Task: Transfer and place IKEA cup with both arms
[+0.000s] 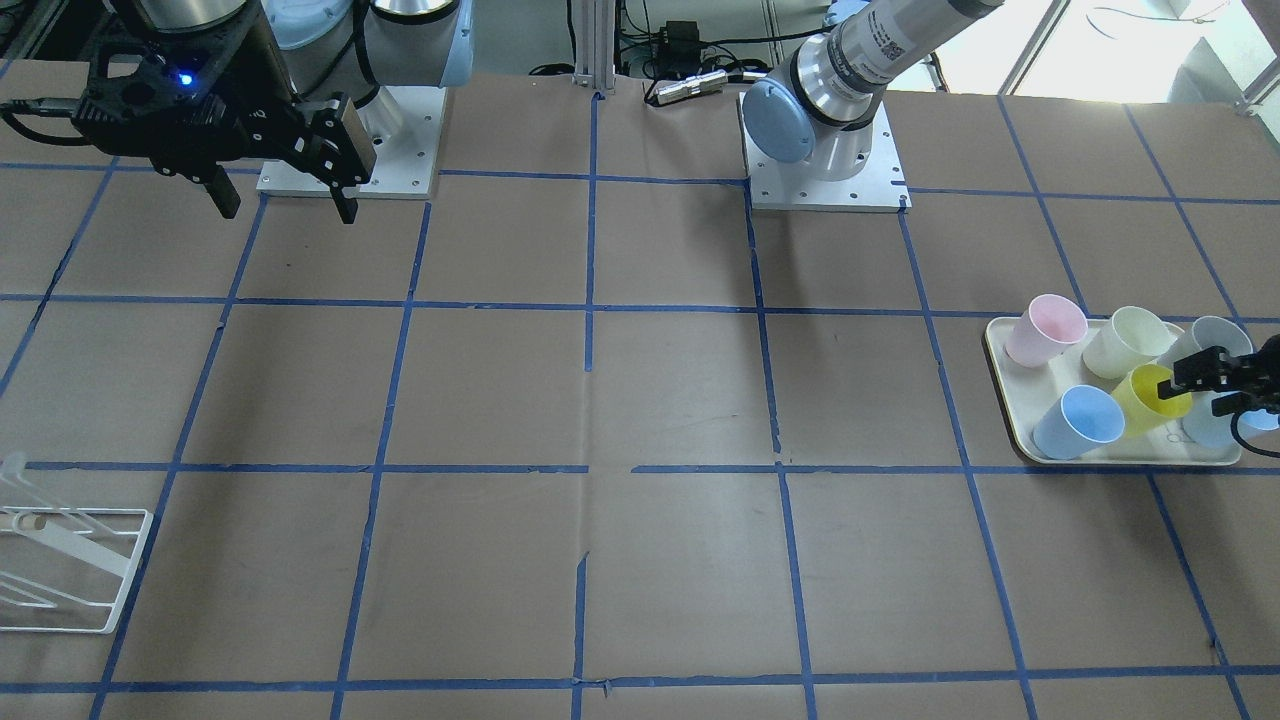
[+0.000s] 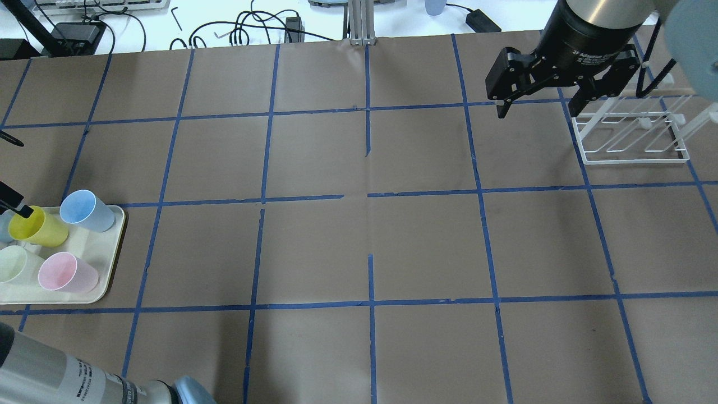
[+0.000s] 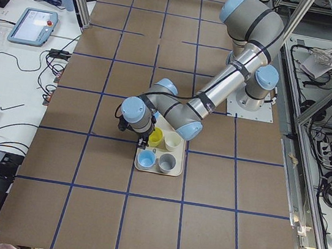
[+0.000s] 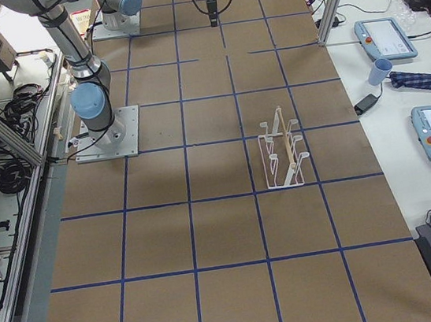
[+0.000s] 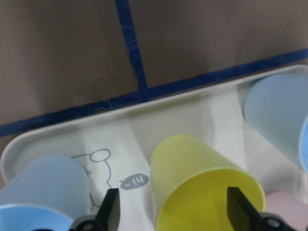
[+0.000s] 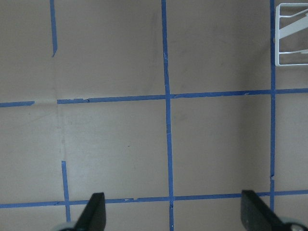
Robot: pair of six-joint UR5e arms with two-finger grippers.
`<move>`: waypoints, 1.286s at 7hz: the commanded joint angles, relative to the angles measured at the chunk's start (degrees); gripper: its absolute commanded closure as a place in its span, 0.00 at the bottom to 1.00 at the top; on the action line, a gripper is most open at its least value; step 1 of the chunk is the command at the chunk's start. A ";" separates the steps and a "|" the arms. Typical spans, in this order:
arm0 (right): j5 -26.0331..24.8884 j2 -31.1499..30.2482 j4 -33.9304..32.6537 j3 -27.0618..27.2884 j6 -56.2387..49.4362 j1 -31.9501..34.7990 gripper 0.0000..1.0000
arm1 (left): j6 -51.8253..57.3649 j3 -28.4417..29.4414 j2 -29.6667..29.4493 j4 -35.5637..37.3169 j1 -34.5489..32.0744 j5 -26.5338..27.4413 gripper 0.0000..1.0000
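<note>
Brown paper table [image 1: 640, 400], blue tape grid [image 1: 590, 305]; left tool [image 5: 173, 204] spread at IKEA cup [image 5: 192, 163] on tray [image 5: 57, 139]; right tool [image 2: 538, 111] spread, aloft.

Left arm [image 3: 220, 89] reaches far out, elbow bent, wrist low; left end effector [image 5: 174, 211] fingers apart. Right end effector [image 2: 538, 110] high, pointing down, fingers spread wide.

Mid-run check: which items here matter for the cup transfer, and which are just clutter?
Job: yellow cup on the tray; left pincer, open astride it; right pincer, open above the table.
Lying about: pink cup; cream cup; light blue cups; white rack, perhaps the drop spot.
</note>
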 commanded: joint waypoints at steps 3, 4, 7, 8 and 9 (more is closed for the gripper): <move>0.00 0.06 0.00 0.00 0.00 0.07 0.00 | -11.39 0.34 16.42 -6.23 -14.67 0.01 0.11; 0.00 0.06 0.00 0.00 0.00 0.07 0.00 | -19.53 -0.53 20.21 -8.78 -19.67 -0.51 0.11; -0.08 0.06 0.00 0.00 0.00 -0.02 0.00 | -40.64 -5.96 28.66 -10.48 -37.16 -0.95 0.07; -0.08 0.06 0.00 0.00 0.00 -0.02 0.00 | -46.45 -7.38 29.73 -9.34 -41.91 -0.78 0.00; -0.26 0.06 0.00 0.00 0.00 -0.02 0.00 | -52.16 -6.87 28.78 -7.42 -44.83 -0.69 0.00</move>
